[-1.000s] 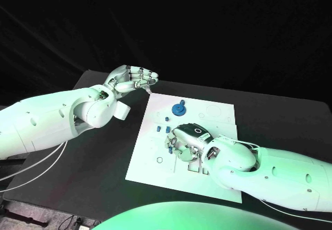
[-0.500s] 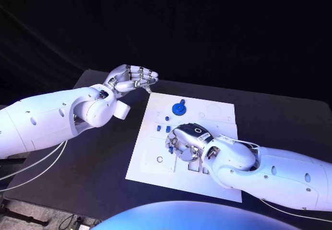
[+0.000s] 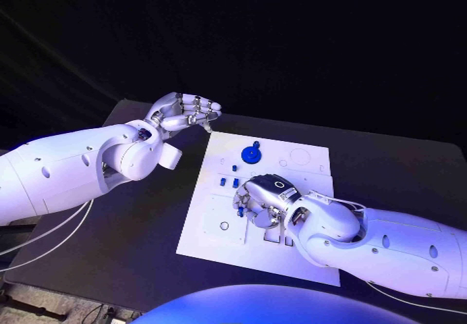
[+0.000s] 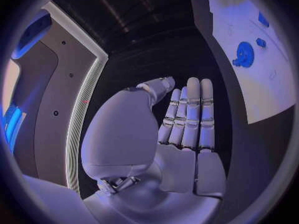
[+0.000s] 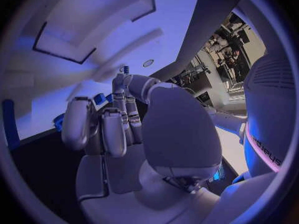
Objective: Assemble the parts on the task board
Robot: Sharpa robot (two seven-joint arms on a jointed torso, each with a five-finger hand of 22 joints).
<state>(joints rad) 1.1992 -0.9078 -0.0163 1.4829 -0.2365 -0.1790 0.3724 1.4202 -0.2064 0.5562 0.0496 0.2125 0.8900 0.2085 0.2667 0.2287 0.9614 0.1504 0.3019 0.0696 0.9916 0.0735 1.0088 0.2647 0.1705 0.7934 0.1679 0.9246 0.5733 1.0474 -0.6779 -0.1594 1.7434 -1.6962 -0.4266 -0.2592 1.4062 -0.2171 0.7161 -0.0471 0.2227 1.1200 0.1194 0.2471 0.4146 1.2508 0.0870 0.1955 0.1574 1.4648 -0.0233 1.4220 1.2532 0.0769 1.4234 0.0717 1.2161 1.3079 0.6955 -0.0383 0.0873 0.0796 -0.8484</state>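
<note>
Right robot hand [image 3: 261, 200] is low over the middle of the board [image 3: 304, 251], fingers curled above its surface. In the right wrist view a small blue part [image 5: 124, 69] shows at the tips of the thumb and a finger, which seem to pinch it; that it is truly held is my reading, not certain. Two small blue pegs [image 3: 229, 181] lie on the board just beyond the fingers, and a round blue disc [image 3: 252, 153] sits farther out, toward the far edge. A small circle is marked on the board just beside this hand, toward the left arm.

Left robot hand [image 3: 185, 112] hangs above the bench [image 3: 117, 223], off the board's far left corner, well apart from the right hand. Fingers are straight and pressed together, thumb stretched forward alongside them; it holds nothing.

Step in hand, as I judge it: seating one small part into a slot or hole mid-board. Most pieces look unplaced, so the task is early. Next move calls for lining the part up with its hole, pressing straight down, then letting go without tipping it. The left hand is idle and could steady the board.
</note>
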